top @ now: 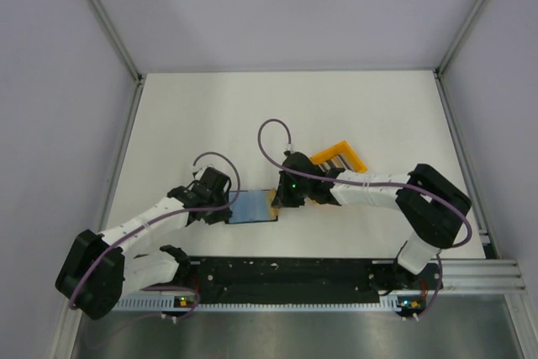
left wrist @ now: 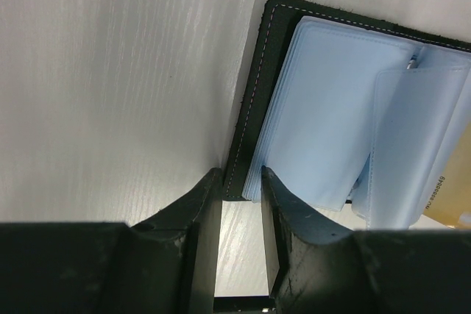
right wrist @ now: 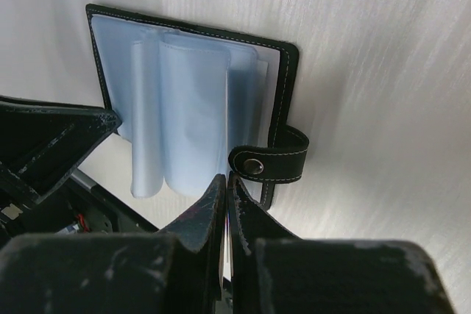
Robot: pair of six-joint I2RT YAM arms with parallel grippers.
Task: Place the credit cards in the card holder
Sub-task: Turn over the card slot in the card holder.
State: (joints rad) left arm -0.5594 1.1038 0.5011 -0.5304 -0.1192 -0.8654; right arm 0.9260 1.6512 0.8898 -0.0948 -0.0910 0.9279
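From above, the card holder [top: 252, 206] lay open on the white table [top: 210, 115], its pale blue inside facing up, between the two arms. The left gripper [top: 224, 202] sat at its left edge and the right gripper [top: 280, 197] at its right edge. The right gripper held one gold card, and the other credit cards [top: 329, 157] stood as a striped row in the orange bin [top: 354, 158], just behind the right gripper and apart from the holder.

In the left wrist view, the left gripper [left wrist: 239, 185] was narrowed onto the near corner of the card holder [left wrist: 254, 93]. One finger was against the black stitched cover and the other against the stack of clear blue sleeves [left wrist: 331, 108], so the corner lay between them, not yet pinched.

In the right wrist view, the right gripper [right wrist: 227, 189] had its jaws pressed together, tips just at the holder's near edge, beside the snap strap [right wrist: 268, 163]. The card holder [right wrist: 193, 101] lay flat with some sleeves curled up loosely, and the left gripper [right wrist: 62, 137] touched its far-left side
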